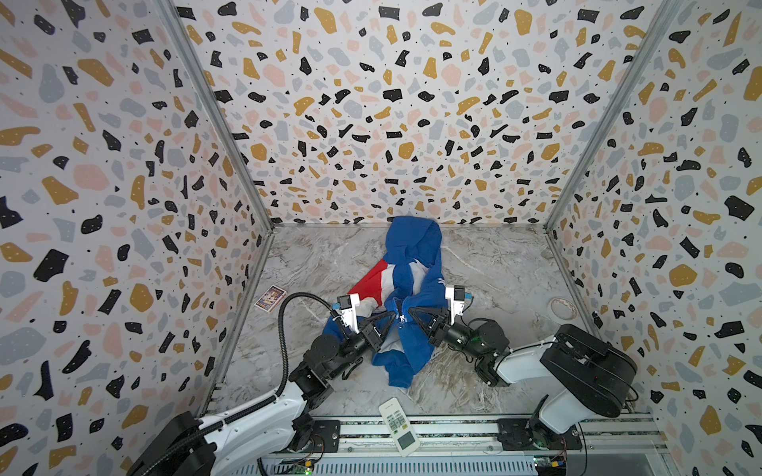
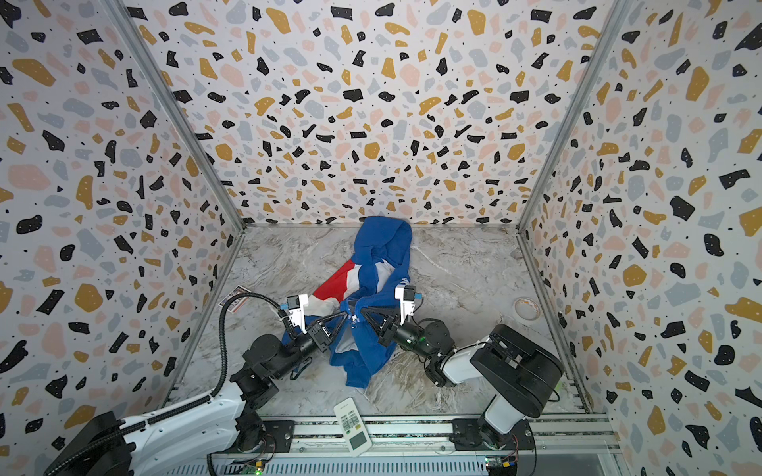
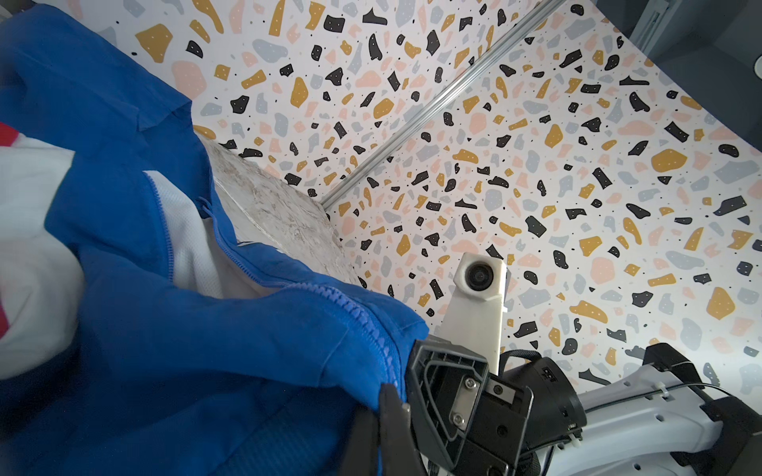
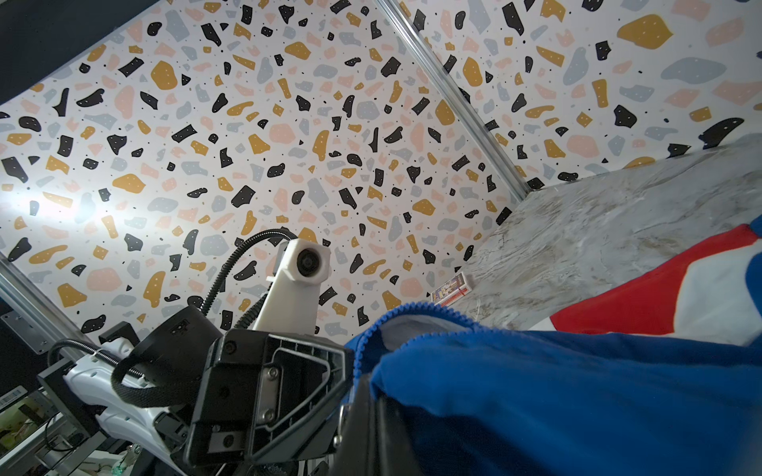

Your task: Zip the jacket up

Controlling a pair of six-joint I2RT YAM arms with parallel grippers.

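The blue jacket (image 1: 414, 247) lies crumpled mid-table in both top views, hood towards the back wall, a red and white band (image 1: 377, 274) showing on its left. Its front is lifted a little where my two grippers meet. My left gripper (image 1: 393, 316) is shut on the blue front edge beside the zipper teeth (image 3: 371, 325). From the other side, my right gripper (image 1: 411, 312) is shut on the facing edge (image 4: 412, 371). A small zipper slider (image 1: 400, 318) hangs between the two tips. Above them the zipper stands parted over white lining (image 3: 194, 247).
A white remote control (image 1: 399, 426) lies at the table's front edge by the rail. A small printed card box (image 1: 270, 297) sits at the left wall, and a pale ring (image 1: 563, 308) lies near the right wall. Patterned walls close three sides.
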